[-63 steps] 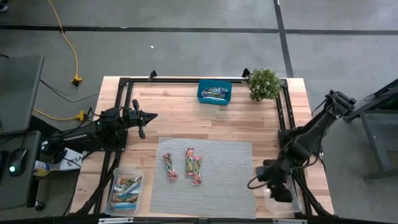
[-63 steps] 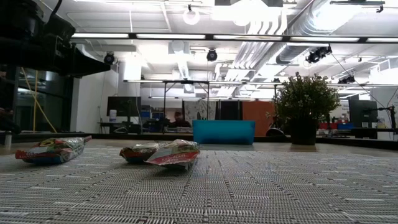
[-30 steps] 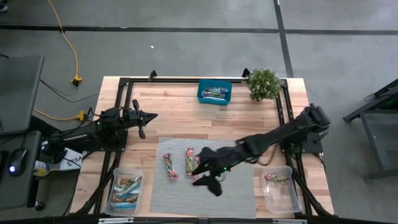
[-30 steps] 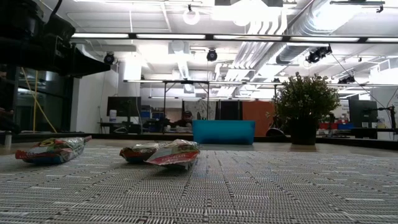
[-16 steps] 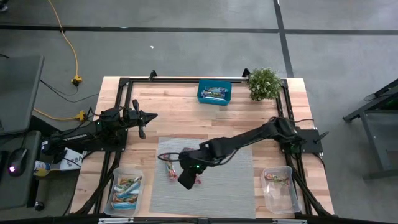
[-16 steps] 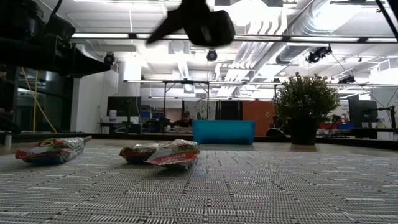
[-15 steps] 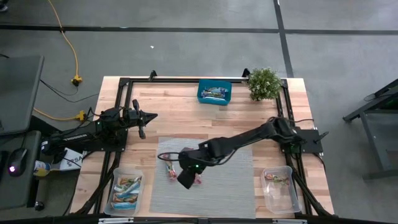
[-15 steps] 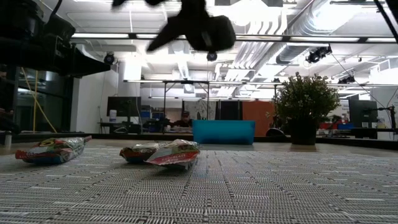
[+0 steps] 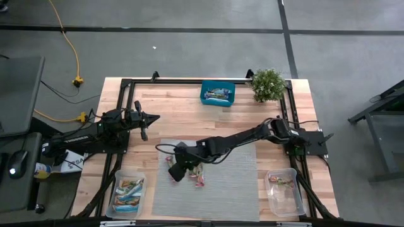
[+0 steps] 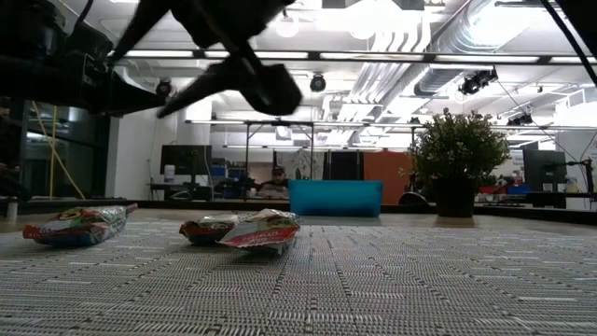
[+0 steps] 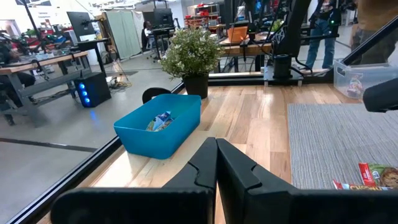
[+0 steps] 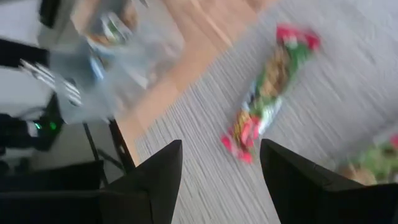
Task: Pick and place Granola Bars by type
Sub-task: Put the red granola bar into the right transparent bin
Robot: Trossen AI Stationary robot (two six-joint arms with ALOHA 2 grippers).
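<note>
On the far left, the left gripper (image 9: pixel 144 128) waited over the bare wood by the table's left rail, its fingers pinched fully together with nothing between them. Below it, at the near-left corner, a clear tub (image 9: pixel 128 195) already held several mostly light blue granola bars (image 9: pixel 129 190).

Moving across to the grey mat (image 9: pixel 233 183), three red, green and yellow bars lay on its left half: a lone bar (image 9: pixel 172 171) sat farthest left, and just beside it a pair of bars (image 9: pixel 197 170) rested close together. Right over that lone bar hung the right gripper (image 9: pixel 177 170), its arm stretched long across the mat from the right side. Its jaws stood spread apart and empty, and the right wrist view showed the lone bar (image 12: pixel 268 93) on the mat between and beyond the two dark fingers (image 12: pixel 158 180), not touched. The low view had the gripper (image 10: pixel 229 79) well above the mat.

Further back, a teal box (image 9: pixel 218 94) with wrapped items inside stood near the far edge, a small potted plant (image 9: pixel 267 84) to its right.

At the near-right corner, a second clear tub (image 9: pixel 283 191) held a red and green bar (image 9: pixel 280 181).
</note>
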